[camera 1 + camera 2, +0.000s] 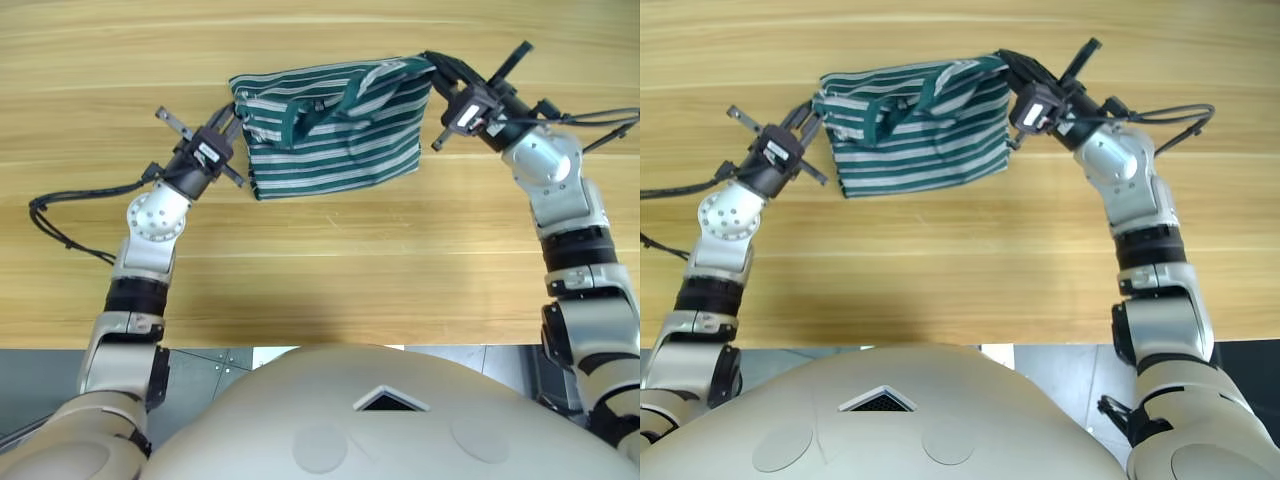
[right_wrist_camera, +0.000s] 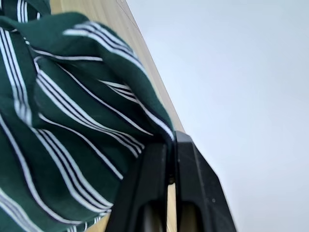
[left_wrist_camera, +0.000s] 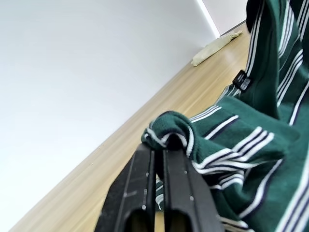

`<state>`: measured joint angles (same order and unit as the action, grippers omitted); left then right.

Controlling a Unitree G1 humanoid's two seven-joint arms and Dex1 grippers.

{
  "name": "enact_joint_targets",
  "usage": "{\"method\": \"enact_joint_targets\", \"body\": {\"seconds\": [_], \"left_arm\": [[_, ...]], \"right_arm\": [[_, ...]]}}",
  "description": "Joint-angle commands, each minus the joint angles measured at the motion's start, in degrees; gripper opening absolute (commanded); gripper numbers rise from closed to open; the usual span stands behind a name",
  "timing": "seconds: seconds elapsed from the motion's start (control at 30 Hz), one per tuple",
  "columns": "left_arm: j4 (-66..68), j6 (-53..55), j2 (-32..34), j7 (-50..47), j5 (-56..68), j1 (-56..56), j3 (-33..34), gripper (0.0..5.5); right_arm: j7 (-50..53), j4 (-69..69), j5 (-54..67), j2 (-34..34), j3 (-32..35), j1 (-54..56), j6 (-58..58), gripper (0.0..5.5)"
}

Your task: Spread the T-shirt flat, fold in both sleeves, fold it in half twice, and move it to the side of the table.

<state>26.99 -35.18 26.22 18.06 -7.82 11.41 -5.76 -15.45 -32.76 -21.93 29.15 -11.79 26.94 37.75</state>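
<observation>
The green T-shirt (image 1: 335, 130) with white stripes is folded into a rough rectangle and held up over the far middle of the wooden table (image 1: 320, 260). My left gripper (image 1: 236, 113) is shut on its left edge, pinching a bunched fold (image 3: 169, 131) of fabric between its fingers (image 3: 145, 179). My right gripper (image 1: 432, 62) is shut on the upper right corner, with the cloth (image 2: 96, 96) draped from its fingers (image 2: 186, 164). The shirt's collar (image 1: 320, 105) shows on top, and its lower edge sags toward the table.
A pale folded cloth (image 3: 212, 48) lies far off on the tabletop near the wall. Bare wood stretches on both sides of the shirt and toward the near edge (image 1: 300, 345). Black cables (image 1: 70, 215) trail from both wrists.
</observation>
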Motion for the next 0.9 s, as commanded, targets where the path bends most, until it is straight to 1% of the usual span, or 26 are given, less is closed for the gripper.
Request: {"method": "enact_joint_targets", "body": {"seconds": [0.03,0.2,0.33,0.37,0.5,0.6,0.67,0.73,0.8,0.83,0.87,0.9], "left_arm": [[12.57,-1.24,-2.85,-2.03,-1.27,9.44,-0.01,0.02],[28.29,-2.72,-4.98,-4.99,-3.92,18.61,-0.88,0.02],[35.94,-2.72,-6.23,-6.79,-5.24,21.86,-1.13,0.02],[37.36,-2.39,-6.57,-7.03,-5.27,22.27,-1.05,0.39],[40.55,-1.96,-7.72,-6.90,-5.16,22.71,-1.03,1.00],[42.16,-0.52,-8.05,-7.96,-4.96,23.55,-0.49,1.58],[43.11,0.76,-8.19,-8.60,-4.62,24.45,0.00,1.82],[43.97,2.08,-8.17,-9.73,-4.67,25.38,0.24,2.22],[44.91,3.45,-8.33,-11.01,-4.73,26.82,0.48,2.52],[45.34,4.01,-8.48,-11.48,-4.67,27.63,0.62,2.77],[45.90,4.90,-8.68,-12.05,-4.55,28.35,0.82,2.83],[46.42,5.80,-8.88,-12.65,-4.61,28.61,0.84,3.03]], "right_arm": [[7.94,-16.62,-4.62,-3.56,-1.93,10.26,-0.77,0.00],[15.81,-31.96,-8.18,-7.26,-4.60,18.54,-2.03,0.00],[18.85,-37.18,-9.53,-8.92,-6.19,20.89,-2.92,0.00],[19.44,-38.16,-9.90,-9.27,-6.62,21.28,-3.61,0.36],[21.75,-40.62,-11.01,-10.60,-8.10,22.32,-6.36,1.02],[23.33,-41.74,-11.64,-11.81,-8.87,22.77,-8.52,1.65],[24.26,-42.38,-11.86,-12.46,-9.36,23.07,-9.96,1.92],[25.54,-42.66,-11.93,-13.01,-9.61,23.42,-10.90,2.37],[27.57,-42.50,-12.08,-13.86,-9.70,23.84,-11.33,2.57],[28.34,-42.19,-11.99,-14.40,-9.70,23.90,-10.83,2.57],[29.68,-41.52,-12.72,-15.05,-10.55,23.56,-9.86,2.57],[31.27,-40.10,-14.09,-15.68,-12.08,22.57,-8.04,2.57]]}}
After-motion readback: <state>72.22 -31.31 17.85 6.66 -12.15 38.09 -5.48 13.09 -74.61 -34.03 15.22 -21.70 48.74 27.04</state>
